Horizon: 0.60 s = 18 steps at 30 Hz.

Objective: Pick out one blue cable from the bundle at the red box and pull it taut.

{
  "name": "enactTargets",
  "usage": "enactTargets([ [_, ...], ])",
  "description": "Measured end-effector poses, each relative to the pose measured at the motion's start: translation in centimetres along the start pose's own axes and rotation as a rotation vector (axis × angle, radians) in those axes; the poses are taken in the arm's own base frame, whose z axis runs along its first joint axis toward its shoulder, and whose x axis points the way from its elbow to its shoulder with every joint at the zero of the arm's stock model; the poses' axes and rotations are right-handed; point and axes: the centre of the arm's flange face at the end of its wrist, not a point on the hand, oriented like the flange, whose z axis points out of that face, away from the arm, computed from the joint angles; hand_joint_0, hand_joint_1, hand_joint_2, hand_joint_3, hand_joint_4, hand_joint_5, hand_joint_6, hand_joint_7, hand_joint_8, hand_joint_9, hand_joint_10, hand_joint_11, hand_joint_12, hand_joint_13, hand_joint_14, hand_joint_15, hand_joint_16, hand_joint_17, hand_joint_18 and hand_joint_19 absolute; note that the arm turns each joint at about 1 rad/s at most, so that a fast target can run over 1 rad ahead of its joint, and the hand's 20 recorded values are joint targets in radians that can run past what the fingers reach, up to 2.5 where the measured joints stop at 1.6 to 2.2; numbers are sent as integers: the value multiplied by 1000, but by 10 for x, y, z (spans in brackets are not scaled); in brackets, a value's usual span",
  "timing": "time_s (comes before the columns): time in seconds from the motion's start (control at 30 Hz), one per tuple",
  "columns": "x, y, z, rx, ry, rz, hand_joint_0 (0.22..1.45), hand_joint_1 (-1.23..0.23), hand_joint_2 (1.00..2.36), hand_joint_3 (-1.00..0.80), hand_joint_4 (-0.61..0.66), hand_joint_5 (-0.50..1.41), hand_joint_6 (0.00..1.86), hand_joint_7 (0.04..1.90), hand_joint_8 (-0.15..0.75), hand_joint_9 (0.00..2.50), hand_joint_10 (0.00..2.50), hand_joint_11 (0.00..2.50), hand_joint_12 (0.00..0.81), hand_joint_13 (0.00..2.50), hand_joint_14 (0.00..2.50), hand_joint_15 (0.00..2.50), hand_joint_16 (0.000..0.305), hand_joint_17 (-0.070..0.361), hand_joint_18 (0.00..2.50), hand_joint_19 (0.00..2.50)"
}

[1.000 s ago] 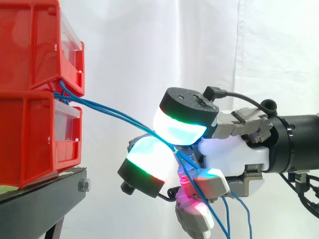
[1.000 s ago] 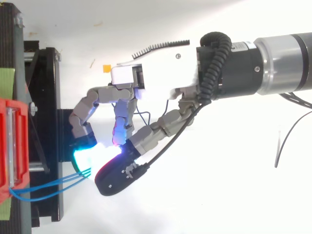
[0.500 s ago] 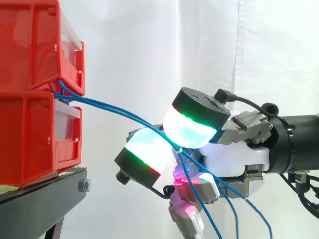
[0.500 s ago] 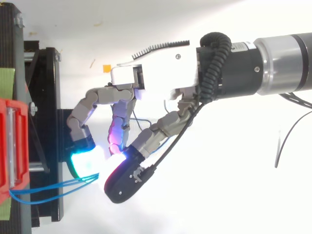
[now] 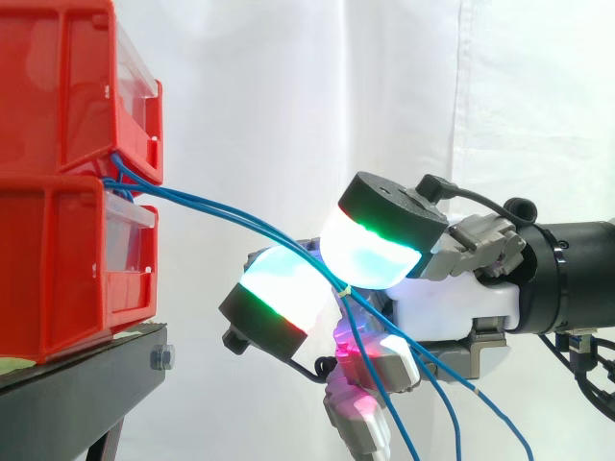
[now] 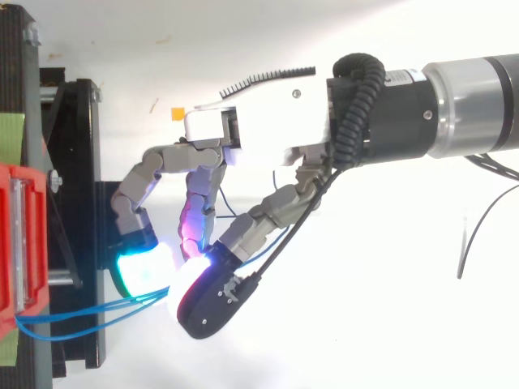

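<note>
The blue cables (image 5: 207, 204) leave the seam between the upper red box (image 5: 58, 86) and the lower red box (image 5: 67, 269), which sit on the black stand (image 5: 86, 375). In the side view they run down toward 4 o'clock and into the hand (image 5: 452, 307). Their long axis therefore lies on a 10-to-4 line, with the boxes at about 9 o'clock from the hand. Any tightening pull would have to go toward 3 o'clock, straight away from the boxes.

The hand is curled around the cables, which pass between the thumb pad (image 5: 370, 252) and a finger pad (image 5: 283, 288). Several strands go through together rather than one alone, and past the pads they hang loose toward 5 o'clock. In the top view the cables (image 6: 81, 312) reach the pads from 9 o'clock.

A second ago the two pads were pressed closer together. The thumb pad has since shifted toward 3 o'clock and the finger pad toward 9, so the hold looks looser. More loose cable trails below the palm, and the span to the boxes bows a little, so it is not yet taut
</note>
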Motion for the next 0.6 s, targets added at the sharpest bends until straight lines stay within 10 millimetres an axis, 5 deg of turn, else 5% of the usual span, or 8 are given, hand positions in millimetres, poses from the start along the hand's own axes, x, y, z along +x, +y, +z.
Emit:
enactTargets([
  [0.2, 1, 0, 0, 0, 1, 0, 711, -517, 1000, -500, 6, -106, 799, 897, 284, 1213, 22, 584, 322, 1007, 24, 679, 36, 82, 791, 755],
  [0.47, 2, 0, 1, 1, 2, 0, 716, -477, 1000, -500, 110, -71, 671, 1103, 274, 1207, 23, 552, 316, 1011, 23, 675, 36, 80, 789, 759],
  [0.6, 3, 0, 1, 2, 1, 0, 610, -422, 1000, -500, 98, -72, 649, 1135, 291, 1203, 21, 557, 317, 993, 24, 682, 35, 80, 747, 763],
])
